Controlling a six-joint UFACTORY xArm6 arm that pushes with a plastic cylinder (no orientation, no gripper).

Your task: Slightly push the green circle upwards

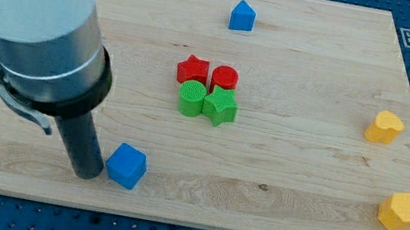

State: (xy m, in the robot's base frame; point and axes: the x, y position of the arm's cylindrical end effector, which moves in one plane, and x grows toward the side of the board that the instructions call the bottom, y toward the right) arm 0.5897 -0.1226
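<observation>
Camera view: two blue, two red, two green, two yellow blocks on the board; green circle touches the green star. My tip holds nothing, at 9 o'clock just beside the blue cube; contact unclear.

- The bench is a pale wooden board.
- A red star, red circle, green circle and green star cluster at its centre, touching.
- A blue triangular block lies near the view's top.
- A blue cube sits at bottom left, just beside my tip.
- A yellow heart-like block and a yellow hexagon lie at the right.
</observation>
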